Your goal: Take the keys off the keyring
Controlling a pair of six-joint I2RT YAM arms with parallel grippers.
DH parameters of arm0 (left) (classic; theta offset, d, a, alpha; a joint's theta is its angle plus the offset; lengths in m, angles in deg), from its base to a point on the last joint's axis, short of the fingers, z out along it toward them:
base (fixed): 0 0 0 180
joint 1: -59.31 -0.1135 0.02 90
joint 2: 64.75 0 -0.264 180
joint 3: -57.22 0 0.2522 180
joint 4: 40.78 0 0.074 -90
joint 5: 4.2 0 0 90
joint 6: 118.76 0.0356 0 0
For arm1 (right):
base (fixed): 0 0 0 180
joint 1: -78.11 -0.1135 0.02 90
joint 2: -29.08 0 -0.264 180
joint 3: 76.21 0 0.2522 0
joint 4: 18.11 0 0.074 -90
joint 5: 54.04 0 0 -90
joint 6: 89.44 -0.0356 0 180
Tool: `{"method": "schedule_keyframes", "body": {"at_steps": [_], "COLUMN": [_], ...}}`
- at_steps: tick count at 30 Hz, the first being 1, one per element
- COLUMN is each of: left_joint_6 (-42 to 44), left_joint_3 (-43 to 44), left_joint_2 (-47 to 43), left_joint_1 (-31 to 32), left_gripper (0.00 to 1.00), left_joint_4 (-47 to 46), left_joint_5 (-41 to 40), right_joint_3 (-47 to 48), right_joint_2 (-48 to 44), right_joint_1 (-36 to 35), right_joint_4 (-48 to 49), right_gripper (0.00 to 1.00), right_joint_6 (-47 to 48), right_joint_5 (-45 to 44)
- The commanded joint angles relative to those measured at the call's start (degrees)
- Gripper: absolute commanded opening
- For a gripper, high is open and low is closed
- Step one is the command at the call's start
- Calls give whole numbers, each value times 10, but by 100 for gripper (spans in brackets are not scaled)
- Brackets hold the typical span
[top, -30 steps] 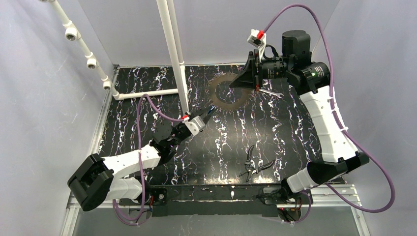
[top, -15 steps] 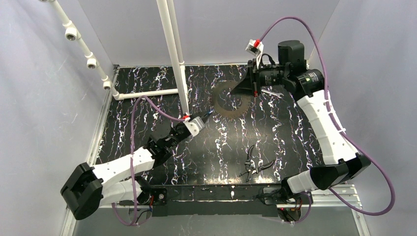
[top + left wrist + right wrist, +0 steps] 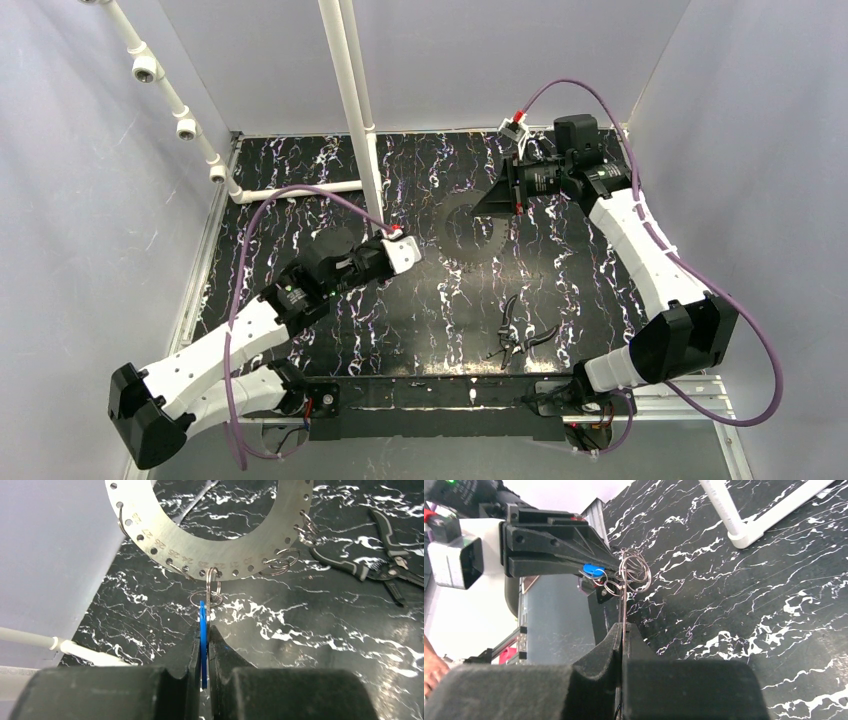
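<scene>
Above the bench (image 3: 580,300), toward 1 o'clock from its centre, the right hand (image 3: 497,200) is clenched on the keyring (image 3: 210,557) rim, and the ring looks lifted off the surface. The left hand (image 3: 203,635) is clamped flat on the blue key (image 3: 202,612) head. The key hangs from a small split ring (image 3: 214,596) at the keyring's 6 o'clock in the left wrist view.

Step in hand: freeing the key, which looks still attached.

Next, my read: keep the keyring steady and work the key round the split ring's coil to its gap. A straight pull probably just drags the ring.
</scene>
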Motion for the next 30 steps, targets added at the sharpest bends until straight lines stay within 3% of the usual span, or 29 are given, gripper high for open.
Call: {"method": "schedule_keyframes", "body": {"at_steps": [1,4,12,21,30], "left_joint_6": [15,28,32,39,49], "left_joint_3": [96,147,266,317,325], "left_joint_2": [6,17,77,125,146], "left_joint_1": [-3,-3,-2,4,7], "left_gripper": [0,0,0,0,0], "left_joint_4": [213,286,430,478,489], "left_joint_5": [21,46,58,57,59], "right_joint_3": [-25,-66,-174,-254,-276], "right_joint_2": [-16,-21,-42,-36,-34], "right_joint_1": [4,4,3,-6,-8], "right_joint_4": [62,96,189,235,256], "right_gripper": [1,1,13,44,57], "right_joint_6": [0,-10,-33,-34,-29], "right_joint_5": [37,41,46,48,47]}}
